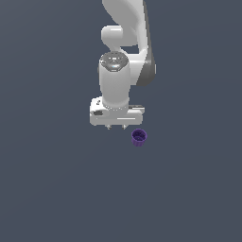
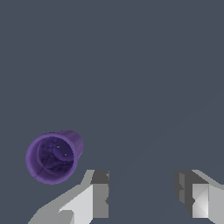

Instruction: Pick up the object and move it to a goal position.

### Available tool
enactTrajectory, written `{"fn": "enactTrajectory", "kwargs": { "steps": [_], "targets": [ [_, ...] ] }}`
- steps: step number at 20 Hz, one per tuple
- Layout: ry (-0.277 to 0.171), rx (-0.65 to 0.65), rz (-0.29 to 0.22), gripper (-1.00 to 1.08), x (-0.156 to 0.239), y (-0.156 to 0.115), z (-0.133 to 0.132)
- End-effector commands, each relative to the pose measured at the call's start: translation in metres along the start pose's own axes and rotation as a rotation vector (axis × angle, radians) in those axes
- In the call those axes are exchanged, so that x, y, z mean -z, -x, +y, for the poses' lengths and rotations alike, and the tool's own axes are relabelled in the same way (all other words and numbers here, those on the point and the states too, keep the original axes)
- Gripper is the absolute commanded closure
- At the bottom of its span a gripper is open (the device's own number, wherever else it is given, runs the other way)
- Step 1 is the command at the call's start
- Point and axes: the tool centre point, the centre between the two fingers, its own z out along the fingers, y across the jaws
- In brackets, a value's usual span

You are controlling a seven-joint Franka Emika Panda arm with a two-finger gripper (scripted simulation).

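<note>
A small dark purple cup [image 1: 139, 137] stands upright on the flat grey floor, mouth up. In the wrist view the cup [image 2: 53, 156] shows its open mouth and ribbed wall. My gripper [image 1: 116, 126] hangs from the white arm, points down, and sits just to the exterior view's left of the cup and a little above it. In the wrist view the gripper [image 2: 142, 192] is open and empty, with a wide gap between its two fingers [image 2: 100, 194]. The cup lies outside that gap, beside one finger.
The white arm [image 1: 124, 56] rises above the gripper toward the top of the exterior view. The grey floor [image 1: 56, 189] is plain, with no other object in view.
</note>
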Motion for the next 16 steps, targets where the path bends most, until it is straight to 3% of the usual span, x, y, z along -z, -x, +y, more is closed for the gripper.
{"fn": "enactTrajectory", "kwargs": {
  "steps": [1,9,16],
  "targets": [
    [0.001,0.004,0.001,-0.20,0.000,0.000,0.000],
    [0.019,0.099,0.014,-0.20,-0.008,0.003,-0.007],
    [0.051,0.292,0.040,-0.20,-0.024,0.009,-0.022]
  ]
}}
